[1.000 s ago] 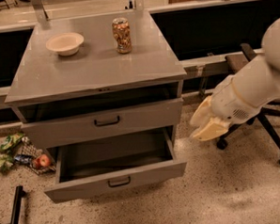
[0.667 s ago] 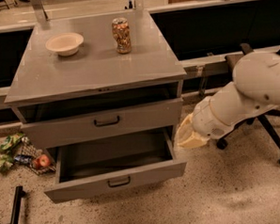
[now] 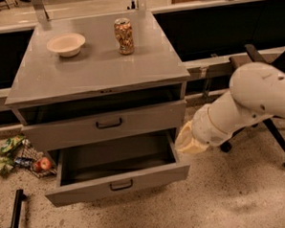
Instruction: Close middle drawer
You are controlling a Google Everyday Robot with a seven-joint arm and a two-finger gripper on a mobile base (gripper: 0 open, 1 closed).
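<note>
The bench (image 3: 97, 70), a grey metal cabinet, is standing in the middle of the view with its front edge facing the camera. The middle drawer (image 3: 116, 160) is sticking far out of the bench's front, low down. Its deep box is showing bare inside, and its flat front with the small black bar handle is reaching well past the bench's top edge. Above it, the upper drawer (image 3: 147, 118) with the larger black handle is jutting only slightly from the bench, leaving a dark slot under the top.

The end effector (image 3: 184, 141) is hanging just off the bench's right front corner, at the level of the middle drawer's right wall and close beside that wall's rear part. I cannot tell whether it is touching, but it is clenched. The white arm (image 3: 249, 100) is reaching in from the right of the bench.

A bowl (image 3: 66, 44) and a can (image 3: 124, 36) are standing apart near the bench's back edge. Speckled floor (image 3: 224, 203) is lying open in front of the bench and to its right front. A black chair base (image 3: 278, 137) is standing right of the bench behind the arm. An apple (image 3: 43, 164) and some wrappers (image 3: 8, 151) are lying against the bench's left side.
</note>
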